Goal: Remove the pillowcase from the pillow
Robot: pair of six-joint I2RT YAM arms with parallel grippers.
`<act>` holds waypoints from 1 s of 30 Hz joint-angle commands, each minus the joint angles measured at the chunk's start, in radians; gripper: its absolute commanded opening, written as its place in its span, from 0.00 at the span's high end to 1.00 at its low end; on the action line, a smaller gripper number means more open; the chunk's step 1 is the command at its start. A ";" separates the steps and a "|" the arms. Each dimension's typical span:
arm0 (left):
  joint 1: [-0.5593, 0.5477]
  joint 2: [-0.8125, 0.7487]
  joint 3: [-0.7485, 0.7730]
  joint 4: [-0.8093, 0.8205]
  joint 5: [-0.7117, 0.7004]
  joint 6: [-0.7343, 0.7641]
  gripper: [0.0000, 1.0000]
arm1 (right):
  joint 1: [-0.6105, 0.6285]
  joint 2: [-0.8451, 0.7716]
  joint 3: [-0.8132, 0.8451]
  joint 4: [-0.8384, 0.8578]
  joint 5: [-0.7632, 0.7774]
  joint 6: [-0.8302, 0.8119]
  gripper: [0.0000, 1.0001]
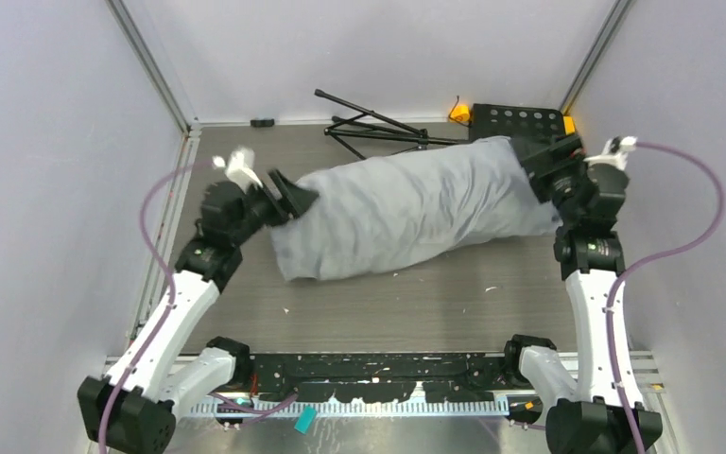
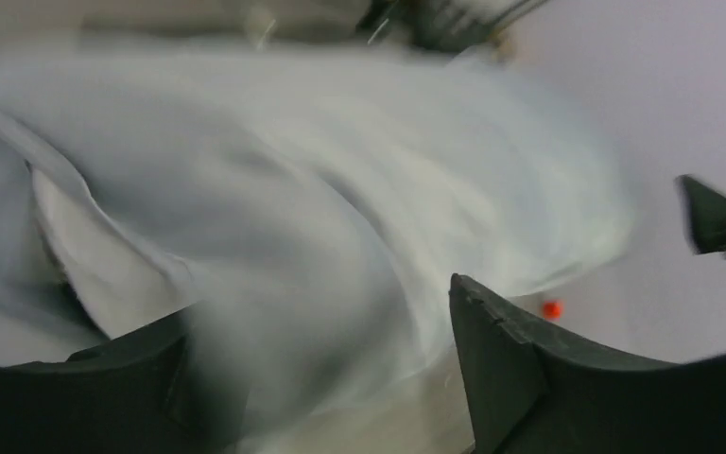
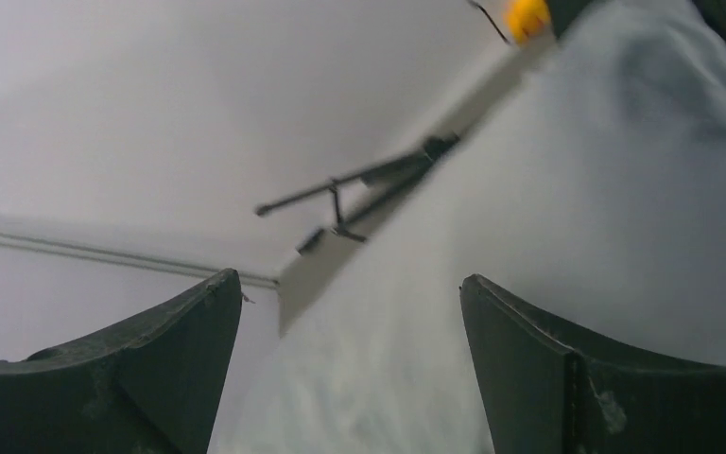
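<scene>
Case (image 1: 406,213) across table (image 1: 388,303), 9 to 2 o'clock; pillow inside, unseen from above. Thin, limp, light; likely slippery over plump stuffing. Left gripper (image 2: 319,298) wide at 9 end, right gripper (image 3: 350,276) wide at 2 end, clamping nothing. Best pinch: loose cloth only.

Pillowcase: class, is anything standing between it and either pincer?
Nothing visible does. The left pincer is at the pillowcase's left end, the right pincer at its right end, both open.
</scene>
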 commanded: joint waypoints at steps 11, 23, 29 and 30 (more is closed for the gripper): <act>0.006 -0.243 -0.085 -0.563 -0.225 0.105 0.08 | 0.234 -0.032 0.002 -0.340 -0.004 -0.256 0.09; 0.016 -0.190 0.088 -0.736 -0.366 0.128 0.02 | 0.981 0.372 0.394 -0.554 0.427 -0.478 0.09; 0.086 -0.187 0.011 -0.723 -0.320 0.104 0.20 | 1.192 0.582 0.511 -0.541 0.508 -0.511 0.10; 0.098 -0.185 0.005 -0.731 -0.323 0.106 0.21 | 1.211 0.611 0.525 -0.547 0.519 -0.516 0.10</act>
